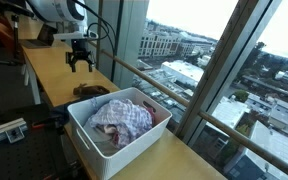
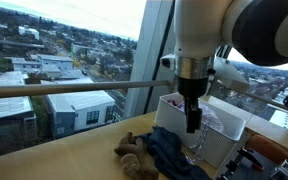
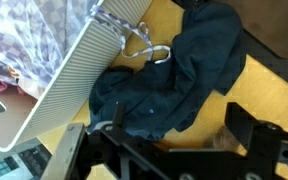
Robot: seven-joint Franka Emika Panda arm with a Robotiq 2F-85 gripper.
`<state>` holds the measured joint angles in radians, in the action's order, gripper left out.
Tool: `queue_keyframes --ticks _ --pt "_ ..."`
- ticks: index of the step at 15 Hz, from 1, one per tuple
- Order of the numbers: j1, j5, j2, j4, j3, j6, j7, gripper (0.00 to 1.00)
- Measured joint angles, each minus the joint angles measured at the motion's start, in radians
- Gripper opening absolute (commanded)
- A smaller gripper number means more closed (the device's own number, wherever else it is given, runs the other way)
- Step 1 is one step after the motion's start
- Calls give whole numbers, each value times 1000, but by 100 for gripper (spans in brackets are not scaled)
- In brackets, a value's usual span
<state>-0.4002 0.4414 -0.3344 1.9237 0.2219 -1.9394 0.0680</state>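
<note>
Hovering above a dark blue garment [image 3: 174,85], the hand [image 3: 169,160] has its fingers spread and empty.
At frame centre the white basket [image 1: 84,135] holds a patterned cloth [image 1: 122,118]; the garment lies on the desk [image 1: 54,75] against the basket's ribbed wall, with a brown object [image 2: 132,155] just beside it.

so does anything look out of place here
The dark blue garment lies crumpled on the table beside the white basket, outside it, while the checked cloth sits inside.
</note>
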Motion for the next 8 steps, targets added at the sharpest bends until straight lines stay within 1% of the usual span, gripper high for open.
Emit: queue_keyframes --ticks 4,6,8 --pt "14 10 -32 -19 0 5 -216 100" --pt "29 33 -64 -23 -3 38 -302 100" --pt "45 74 -96 -33 -10 94 -375 100"
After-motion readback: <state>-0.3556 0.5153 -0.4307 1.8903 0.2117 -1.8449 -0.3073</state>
